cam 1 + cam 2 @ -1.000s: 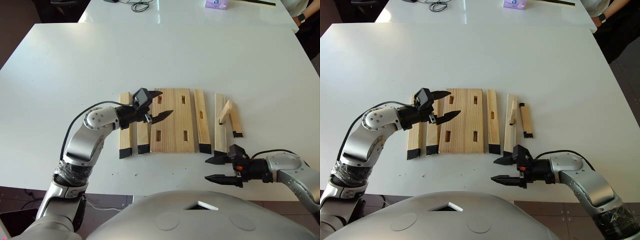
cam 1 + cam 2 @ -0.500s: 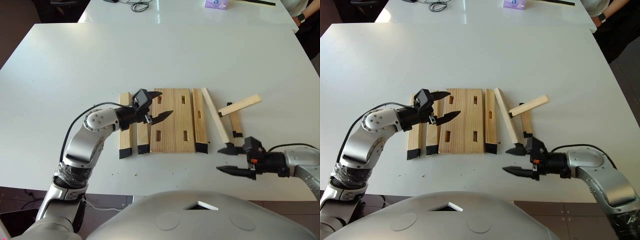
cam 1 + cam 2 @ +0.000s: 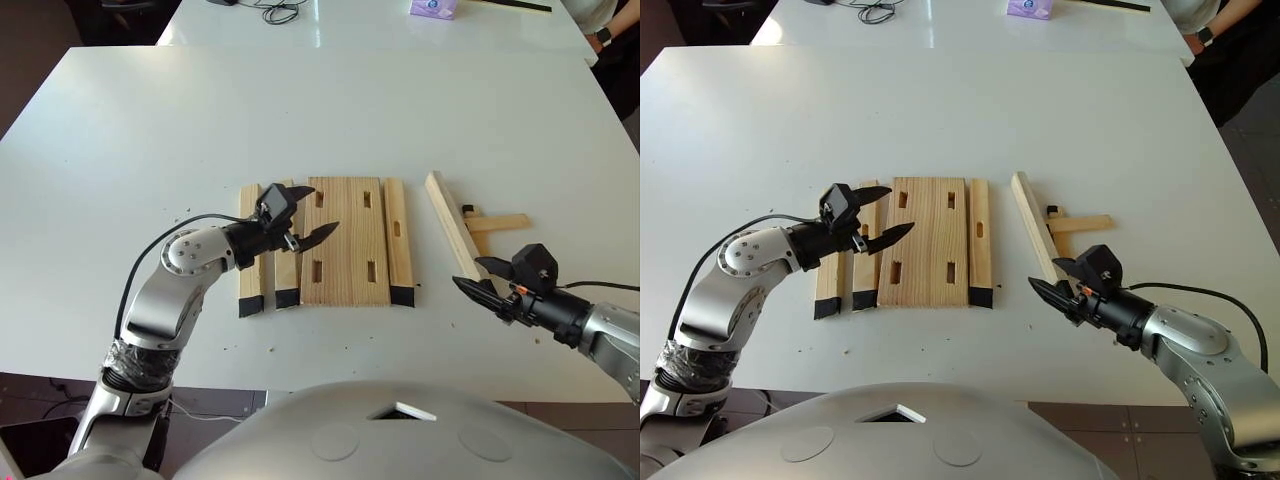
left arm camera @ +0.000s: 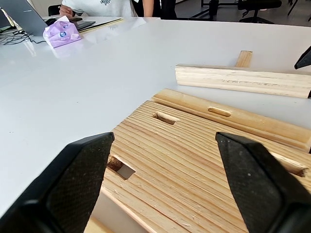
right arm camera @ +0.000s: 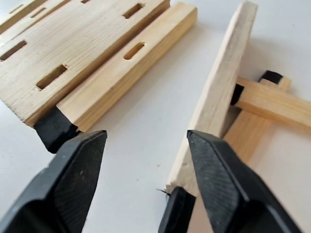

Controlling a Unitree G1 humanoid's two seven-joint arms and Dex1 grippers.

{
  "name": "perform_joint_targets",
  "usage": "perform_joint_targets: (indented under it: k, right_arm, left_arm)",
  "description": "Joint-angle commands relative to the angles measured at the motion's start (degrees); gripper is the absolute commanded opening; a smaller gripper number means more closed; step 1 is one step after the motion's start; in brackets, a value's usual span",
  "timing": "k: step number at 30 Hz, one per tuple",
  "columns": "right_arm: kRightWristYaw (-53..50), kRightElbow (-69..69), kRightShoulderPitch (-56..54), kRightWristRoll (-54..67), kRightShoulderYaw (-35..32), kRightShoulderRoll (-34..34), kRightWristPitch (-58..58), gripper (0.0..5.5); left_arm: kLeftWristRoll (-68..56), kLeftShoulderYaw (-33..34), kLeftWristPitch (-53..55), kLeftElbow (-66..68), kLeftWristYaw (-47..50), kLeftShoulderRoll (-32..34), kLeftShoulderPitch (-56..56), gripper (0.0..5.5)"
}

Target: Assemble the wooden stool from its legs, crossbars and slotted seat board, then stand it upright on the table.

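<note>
The left gripper's [image 3: 312,210] two dark fingers [image 4: 82,170] are spread wide apart and hold nothing; they hover just over the left edge of the seat board [image 3: 345,240], pointing across it toward the robot's right. The seat board lies flat near the middle of the white desk [image 3: 300,110] — a pale slatted panel with four slots cut through it. Just beside its left edge, under the left arm, two legs [image 3: 250,255] lie flat and parallel, their black-capped ends toward the robot. Against the board's right edge lies a slotted leg [image 3: 399,240], also black-capped at its near end. The right gripper's [image 3: 470,274] fingers [image 5: 77,170] are likewise parted and grip nothing; they sit low over the desk at the near end of an angled leg [image 3: 448,228], whose black cap lies just by the fingertips, though contact cannot be told. This angled leg is apart from the board, slanting away to the robot's left, and a crossbar [image 3: 502,222] is fitted into its side and sticks out to the right. A second short piece [image 5: 248,133] with a black end lies beneath that crossbar. Far back, on the desk top behind, sits a purple packet [image 4: 60,33].
</note>
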Motion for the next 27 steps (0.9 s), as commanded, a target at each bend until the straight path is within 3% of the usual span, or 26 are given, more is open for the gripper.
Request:
perform_joint_targets:
  k: [1,12,21,27]
  right_arm:
    - [-1.6,-1.9,-2.4,2.3,-2.4,1.2,2.1,3.06]
    - [-2.1,1.3,-0.1,-4.7,-1.0,-0.4,1.7,3.06]
    - [-3.0,4.5,-1.8,-8.2,4.5,3.5,-0.3,3.06]
    - [-3.8,7.9,-4.1,-10.6,6.5,5.5,-2.1,2.00]
  left_arm:
    - [0.5,0.6,0.1,-0.9,1.5,-0.6,1.0,3.88]
    - [0.6,0.9,-0.2,-0.9,2.8,-0.8,1.5,3.88]
    - [0.7,0.5,0.0,-0.5,2.6,-1.0,0.7,3.88]
    - [0.8,0.8,0.3,-1.1,3.0,-0.8,1.3,3.88]
